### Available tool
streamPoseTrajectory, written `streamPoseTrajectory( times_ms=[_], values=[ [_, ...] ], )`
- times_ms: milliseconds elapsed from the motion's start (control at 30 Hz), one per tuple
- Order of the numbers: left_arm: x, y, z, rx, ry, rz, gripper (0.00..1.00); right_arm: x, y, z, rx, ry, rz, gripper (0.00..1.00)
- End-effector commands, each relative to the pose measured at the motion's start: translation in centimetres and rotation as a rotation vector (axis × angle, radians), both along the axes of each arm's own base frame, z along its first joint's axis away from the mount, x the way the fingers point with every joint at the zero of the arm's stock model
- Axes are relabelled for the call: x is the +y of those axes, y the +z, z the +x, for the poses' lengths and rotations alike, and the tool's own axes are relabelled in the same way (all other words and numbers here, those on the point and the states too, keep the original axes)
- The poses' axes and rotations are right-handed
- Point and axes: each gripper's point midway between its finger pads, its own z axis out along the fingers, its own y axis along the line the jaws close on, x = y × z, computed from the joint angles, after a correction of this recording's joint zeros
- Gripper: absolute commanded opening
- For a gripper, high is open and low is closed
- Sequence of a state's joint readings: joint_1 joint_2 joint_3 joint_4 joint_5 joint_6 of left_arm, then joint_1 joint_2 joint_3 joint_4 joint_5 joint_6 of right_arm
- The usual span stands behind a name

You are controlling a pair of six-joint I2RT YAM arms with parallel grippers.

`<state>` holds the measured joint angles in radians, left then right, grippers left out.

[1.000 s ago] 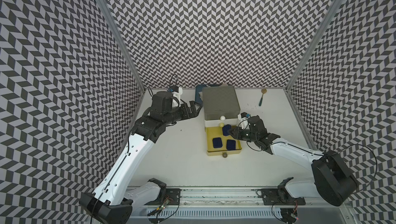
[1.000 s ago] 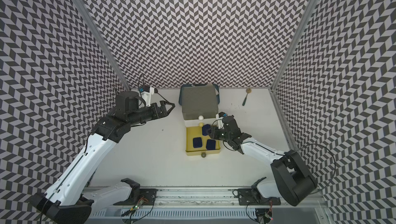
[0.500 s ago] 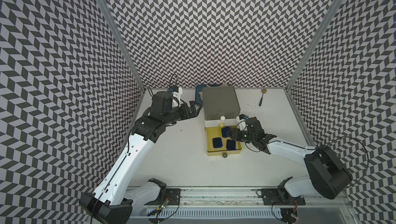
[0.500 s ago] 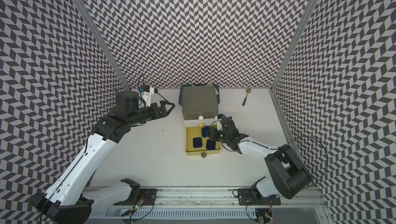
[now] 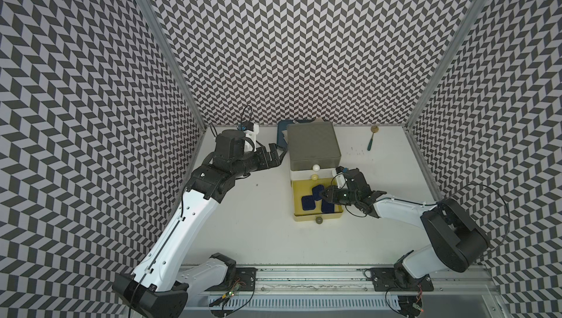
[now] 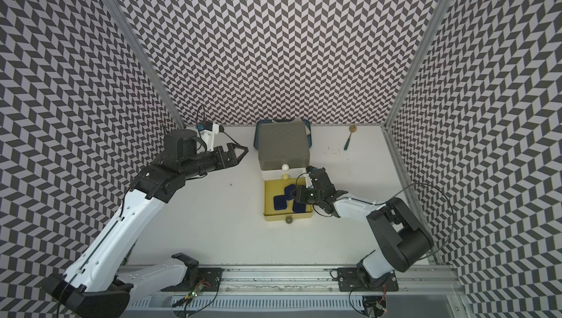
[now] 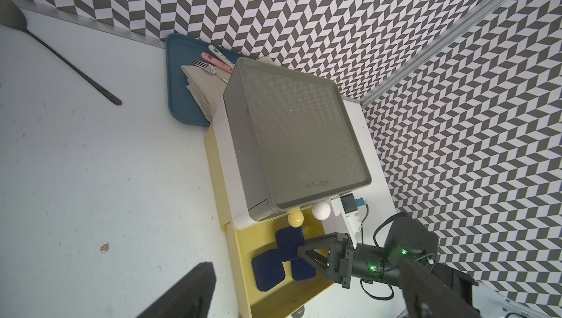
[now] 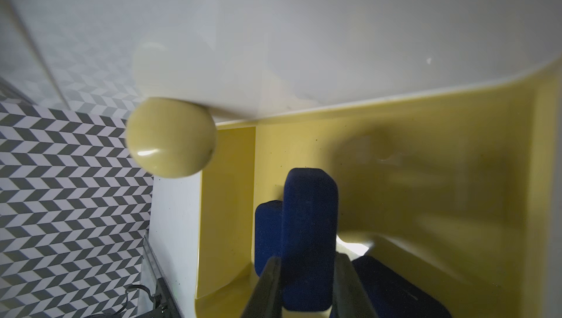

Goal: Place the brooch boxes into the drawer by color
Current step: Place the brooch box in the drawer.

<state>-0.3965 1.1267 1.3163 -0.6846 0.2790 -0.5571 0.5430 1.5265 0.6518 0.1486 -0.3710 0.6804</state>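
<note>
Fingers point(image 7: 188, 289) of the left gripper point(image 5: 277, 155) stand spread wide with nothing between them. It hangs above the white table point(image 5: 258, 240), just left of the chest and well apart from the boxes.

Behind the chest's left corner we see a dark blue tray point(image 7: 179, 88) carrying a folded napkin point(image 7: 200, 88) and a fork point(image 7: 209, 68), partly hidden by the chest.

The chest point(image 5: 311, 146) stands at the back middle of the table, grey on top. Its white knob point(image 5: 316, 167) and yellow knob point(image 5: 313, 176) sit one just before the other. The yellow drawer point(image 5: 316, 216) with the grey knob point(image 5: 319, 221) is pulled far out toward the front.

Two navy brooch boxes lie flat on the drawer floor, one point(image 5: 309, 211) at the left front and one point(image 5: 330, 216) at the right front.

The right gripper point(image 8: 307, 271) reaches in over the drawer's right wall. We see its fingers pinching a third navy box point(image 8: 308, 234), which is tilted, its broad face up, toward the back of the drawer, near the yellow knob. In the left wrist view this box overlaps the corners of the other two. We cannot tell whether it touches them or the floor.

Far right, near the back wall, a spoon point(image 5: 371, 138) with a gold bowl and teal handle lies on the table, well apart from the chest.
</note>
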Motion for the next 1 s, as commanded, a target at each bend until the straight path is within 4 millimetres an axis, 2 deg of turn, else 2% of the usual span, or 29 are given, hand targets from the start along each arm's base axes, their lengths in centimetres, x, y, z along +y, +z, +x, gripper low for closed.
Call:
streamPoseTrajectory(
  times_ms=[0, 67, 233, 333, 567, 833, 900, 967],
  values=[
    [0.2, 0.0, -0.1, -0.009, -0.005, 0.011, 1.00, 0.7, 1.4, 1.6, -0.069, -0.015, 0.031, 0.25],
    [0.2, 0.0, -0.1, -0.009, -0.006, 0.012, 1.00, 0.6, 1.3, 1.6, -0.071, -0.015, 0.025, 0.32],
    [0.4, 0.0, -0.2, -0.008, -0.004, 0.014, 1.00, 0.2, 1.5, 1.8, -0.083, -0.021, -0.007, 0.58],
    [0.4, 0.0, -0.2, -0.010, -0.004, 0.013, 1.00, 0.0, 2.0, 2.0, -0.097, -0.025, -0.025, 0.63],
    [0.4, 0.1, -0.3, -0.012, -0.005, 0.011, 1.00, -0.5, 3.2, 2.0, -0.128, -0.025, -0.054, 0.65],
    [0.3, 0.1, -0.3, -0.010, -0.007, 0.006, 1.00, -1.7, 6.6, 1.7, -0.200, -0.028, -0.097, 0.65],
    [0.2, 0.2, -0.3, -0.010, -0.010, 0.000, 1.00, -1.5, 7.5, 1.4, -0.214, -0.015, -0.087, 0.59],
    [0.2, 0.2, -0.3, -0.010, -0.010, -0.002, 1.00, -1.3, 7.8, 1.1, -0.214, 0.004, -0.070, 0.39]
  ],
)
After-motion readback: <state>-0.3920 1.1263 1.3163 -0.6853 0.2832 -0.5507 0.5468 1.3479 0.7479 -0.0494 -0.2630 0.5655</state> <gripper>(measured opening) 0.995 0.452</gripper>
